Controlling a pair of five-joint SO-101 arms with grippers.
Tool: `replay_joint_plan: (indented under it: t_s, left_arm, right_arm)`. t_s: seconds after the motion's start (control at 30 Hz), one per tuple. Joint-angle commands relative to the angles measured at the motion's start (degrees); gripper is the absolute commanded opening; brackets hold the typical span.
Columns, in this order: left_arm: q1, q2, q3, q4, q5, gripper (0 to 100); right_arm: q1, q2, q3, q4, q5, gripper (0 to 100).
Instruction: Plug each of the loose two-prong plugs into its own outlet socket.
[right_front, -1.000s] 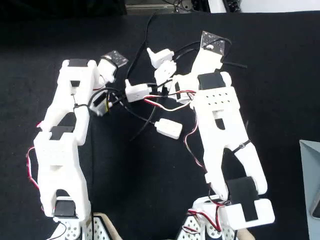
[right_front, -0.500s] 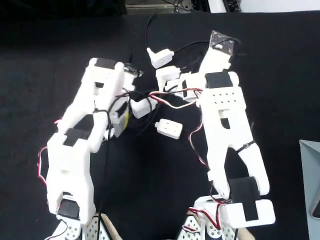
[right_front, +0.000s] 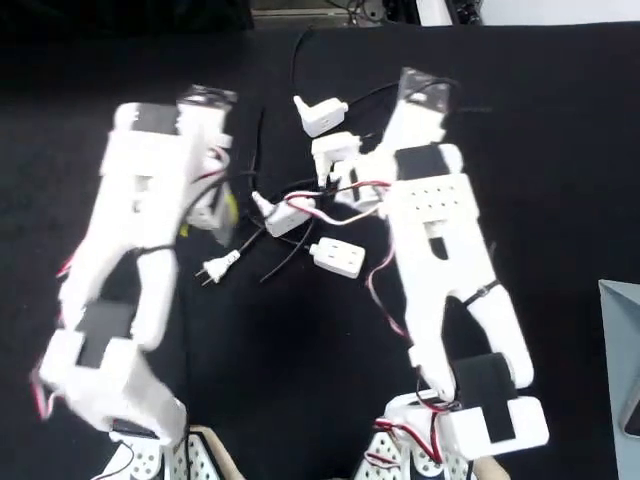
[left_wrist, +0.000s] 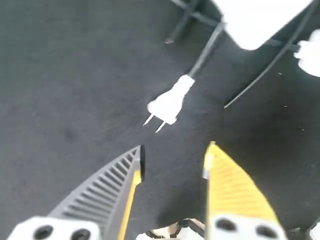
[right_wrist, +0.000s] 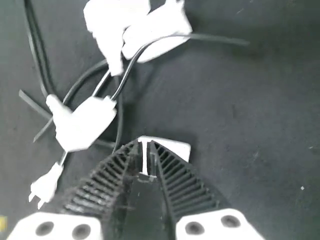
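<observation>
surface: black table (right_front: 560, 180) | right edge: grey object (right_front: 622, 350)

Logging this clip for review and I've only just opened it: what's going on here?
Two robot arms are at work over a black table surface. The left gripper hangs open above it, with a loose white two-prong plug lying flat just ahead, its black cord trailing off, not plugged in. The right gripper is shut, its tips at a white rectangular socket block; whether they touch it cannot be judged.
</observation>
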Motion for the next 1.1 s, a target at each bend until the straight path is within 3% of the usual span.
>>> replay_joint_plan:
  t_s: [0.0, 0.27, 0.43, 0.5, 0.7, 1.07]
  left_arm:
    - [-6.99, -17.14, 8.66, -4.13, 0.62, 18]
    - [-21.85, -40.09, 37.23, -16.79, 0.44, 18]
    - [-31.08, -48.44, 53.58, -26.55, 0.35, 18]
    - [-33.36, -51.16, 60.0, -31.56, 0.18, 18]
    - [-34.68, -56.18, 73.27, -44.4, 0.18, 18]
    - [-35.12, -57.85, 77.41, -46.68, 0.18, 18]
  right_arm:
    - [-5.19, -2.59, -0.13, 1.85, -1.41, 1.5]
    - [-16.79, -2.15, 6.11, -5.45, -12.57, 2.4]
    - [-23.21, -2.15, 14.2, -14.86, -15.3, 19.4]
    - [-25.58, -2.07, 15.69, -17.23, -15.56, 21.4]
    - [-29.27, 5.93, 11.03, -22.15, -15.91, 15.8]
    - [-34.2, 29.85, -17.1, -8.62, -25.32, 15.7]
